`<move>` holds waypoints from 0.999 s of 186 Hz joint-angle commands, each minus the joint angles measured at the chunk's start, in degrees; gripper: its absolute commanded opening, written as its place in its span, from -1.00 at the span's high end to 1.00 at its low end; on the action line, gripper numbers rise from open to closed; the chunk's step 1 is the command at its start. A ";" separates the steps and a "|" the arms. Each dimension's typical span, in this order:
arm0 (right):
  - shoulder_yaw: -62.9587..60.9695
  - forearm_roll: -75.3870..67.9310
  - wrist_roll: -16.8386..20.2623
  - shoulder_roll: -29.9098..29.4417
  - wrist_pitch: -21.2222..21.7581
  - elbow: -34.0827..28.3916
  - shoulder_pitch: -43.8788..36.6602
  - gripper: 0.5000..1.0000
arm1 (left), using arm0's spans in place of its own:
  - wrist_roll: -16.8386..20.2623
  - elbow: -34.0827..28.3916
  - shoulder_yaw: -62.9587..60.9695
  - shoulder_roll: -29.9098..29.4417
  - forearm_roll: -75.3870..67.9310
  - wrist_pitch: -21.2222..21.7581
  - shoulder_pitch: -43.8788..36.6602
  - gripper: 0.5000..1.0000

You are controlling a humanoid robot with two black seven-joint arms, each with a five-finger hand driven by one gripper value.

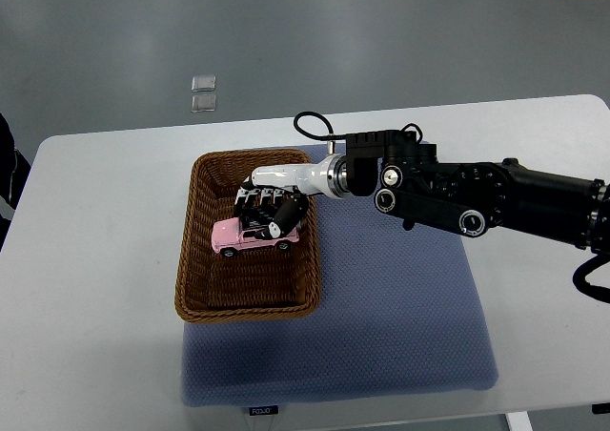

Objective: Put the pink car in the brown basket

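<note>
The pink car (pixel 250 236) is a small toy with black wheels, inside the brown wicker basket (pixel 195 277), in its upper middle part. My right hand (pixel 270 212) reaches in from the right, over the basket's right rim. Its black fingers are curled down over the car's roof and rear, with one fingertip (pixel 273 229) against the car's side. I cannot tell whether the car rests on the basket's bottom or hangs just above it. The left arm does not show.
The basket stands on the left part of a blue-grey mat (pixel 400 326) on a white table (pixel 95 259). Two small clear squares (pixel 203 92) lie on the floor beyond the table. A dark object (pixel 8 174) sits at the left edge.
</note>
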State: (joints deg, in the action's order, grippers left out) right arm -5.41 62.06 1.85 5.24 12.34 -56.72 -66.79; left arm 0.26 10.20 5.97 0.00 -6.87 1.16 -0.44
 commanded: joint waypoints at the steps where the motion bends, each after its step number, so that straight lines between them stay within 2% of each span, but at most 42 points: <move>1: -0.04 0.17 0.00 -1.02 -0.29 0.11 0.70 1.00 | 0.00 0.00 0.00 0.00 -0.07 -0.02 0.00 -1.00; 38: -0.04 1.04 0.00 -2.16 -1.97 0.47 2.54 0.96 | 0.00 0.00 0.00 0.00 0.02 -0.02 0.00 -1.00; 44: -0.04 1.04 0.00 -2.25 -2.41 0.47 2.63 0.79 | 0.00 0.00 0.00 0.00 -0.07 -0.02 0.00 -1.00; 54: -0.13 0.96 0.00 -2.25 -3.02 0.47 2.98 0.39 | 0.00 0.00 0.00 0.00 0.02 -0.02 0.00 -1.00; 67: -0.22 0.69 -0.09 -2.16 -3.99 0.47 2.98 -0.28 | 0.00 0.00 0.00 0.00 -0.07 -0.02 0.00 -1.00; 73: -0.22 0.61 -0.09 -2.07 -4.42 0.47 2.98 -0.44 | 0.00 0.00 0.00 0.00 -0.07 -0.02 0.00 -1.00; 105: -1.36 0.43 -0.09 -2.07 -4.51 0.38 2.90 -0.57 | 0.00 0.00 0.00 0.00 -0.07 -0.02 0.00 -1.00; 151: -4.08 -0.10 -0.09 -1.19 -4.25 0.20 2.10 -0.62 | 0.00 0.00 0.00 0.00 0.02 0.07 0.00 -1.00; 186: -10.67 -3.09 -0.18 2.06 -3.11 0.64 2.37 -0.62 | 0.00 0.00 0.00 0.00 -0.07 -0.02 0.00 -1.00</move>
State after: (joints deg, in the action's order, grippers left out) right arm -12.33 61.27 1.73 5.60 8.59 -56.39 -64.71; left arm 0.26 10.19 5.98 0.00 -6.88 1.16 -0.44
